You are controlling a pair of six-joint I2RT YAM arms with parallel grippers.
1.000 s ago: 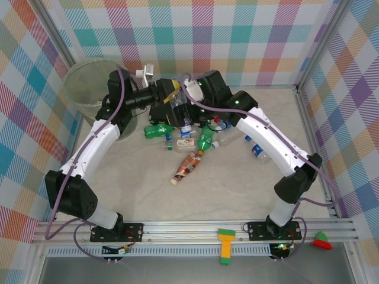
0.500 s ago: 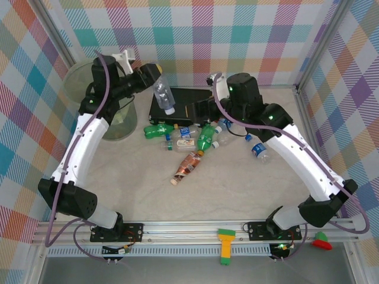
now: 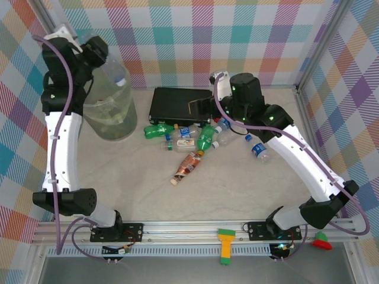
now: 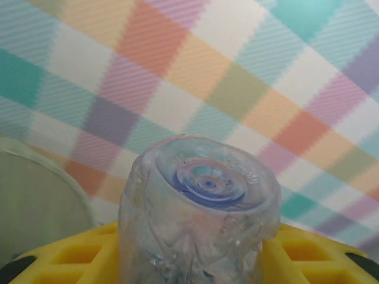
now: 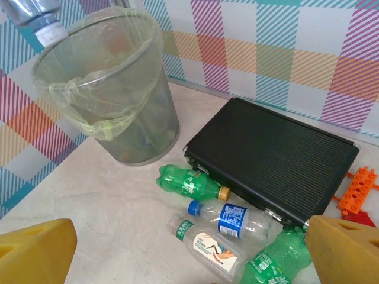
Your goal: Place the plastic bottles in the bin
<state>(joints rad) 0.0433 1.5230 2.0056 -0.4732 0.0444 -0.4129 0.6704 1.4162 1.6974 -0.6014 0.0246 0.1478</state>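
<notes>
My left gripper (image 3: pixel 99 56) is raised at the back left, shut on a clear plastic bottle (image 3: pixel 115 77) that hangs over the pale-green bin (image 3: pixel 112 127). In the left wrist view the bottle's base (image 4: pixel 201 189) faces the camera between yellow fingers (image 4: pixel 65 257), with the bin's rim (image 4: pixel 35 195) at the left. Several bottles lie in front of the black case: a green one (image 5: pixel 189 182), a blue-labelled clear one (image 5: pixel 234 218), a white-labelled one (image 5: pixel 207 242), and a brown one (image 3: pixel 188 164). My right gripper (image 5: pixel 189 254) hovers open above them, holding nothing.
The flat black case (image 3: pixel 180 105) lies behind the pile. Orange toy pieces (image 5: pixel 358 189) sit to its right. Another bottle (image 3: pixel 259 151) lies apart on the right. Metal frame rails and checked walls close in the table.
My left arm has swung the clear bottle from above the black case leftward and upward to over the bin. My right arm pulled back from the pile earlier and has since held still.
</notes>
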